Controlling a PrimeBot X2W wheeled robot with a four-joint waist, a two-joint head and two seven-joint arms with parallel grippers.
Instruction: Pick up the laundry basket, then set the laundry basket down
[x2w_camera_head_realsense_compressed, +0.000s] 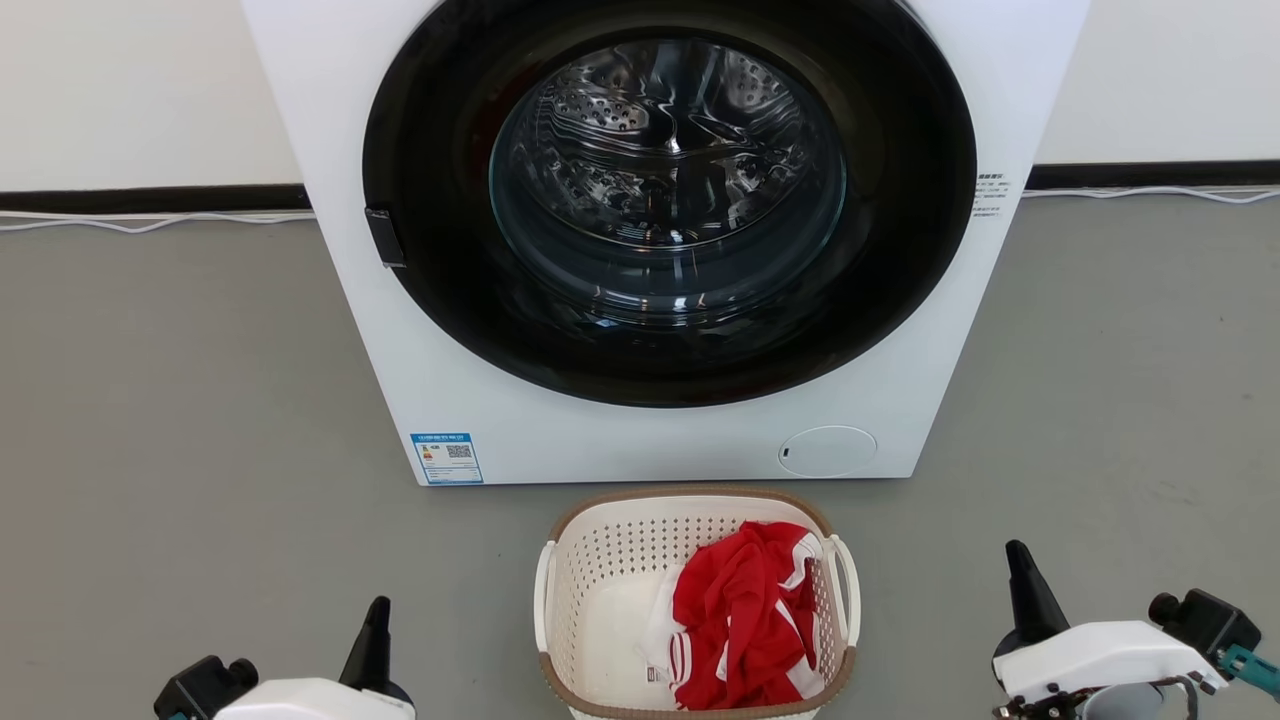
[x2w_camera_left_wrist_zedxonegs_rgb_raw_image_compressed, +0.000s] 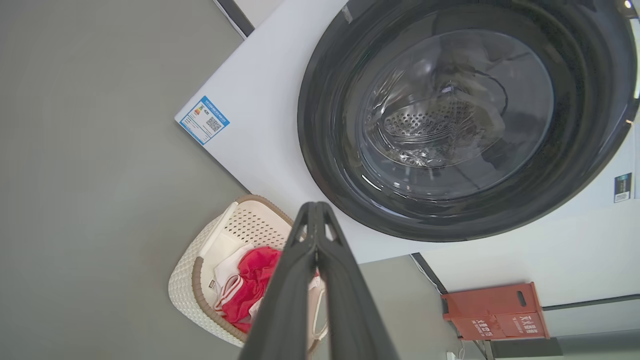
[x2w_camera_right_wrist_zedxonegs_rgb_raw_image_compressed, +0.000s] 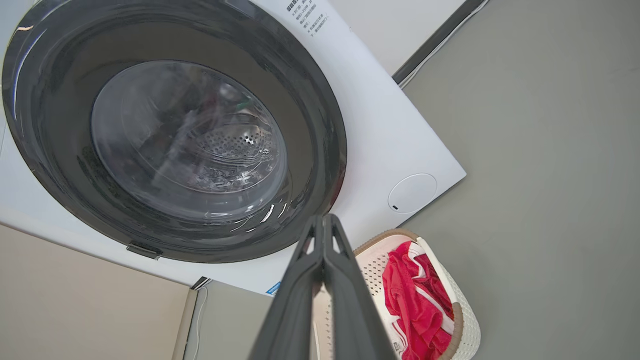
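The laundry basket (x2w_camera_head_realsense_compressed: 610, 590) stands on the grey floor just in front of the washing machine, cream-white and perforated with a brown rim and white side handles; it also appears in the left wrist view (x2w_camera_left_wrist_zedxonegs_rgb_raw_image_compressed: 200, 270) and the right wrist view (x2w_camera_right_wrist_zedxonegs_rgb_raw_image_compressed: 462, 320). A red and white garment (x2w_camera_head_realsense_compressed: 745, 615) lies inside it. My left gripper (x2w_camera_head_realsense_compressed: 375, 620) is at the lower left, well apart from the basket, fingers pressed together and empty. My right gripper (x2w_camera_head_realsense_compressed: 1022, 575) is at the lower right, also apart from it, shut and empty.
The white washing machine (x2w_camera_head_realsense_compressed: 480, 400) with its dark round door (x2w_camera_head_realsense_compressed: 668, 200) closed stands right behind the basket. Open grey floor lies on both sides. A white cable (x2w_camera_head_realsense_compressed: 150, 222) runs along the wall. A red box (x2w_camera_left_wrist_zedxonegs_rgb_raw_image_compressed: 495, 310) stands by the wall.
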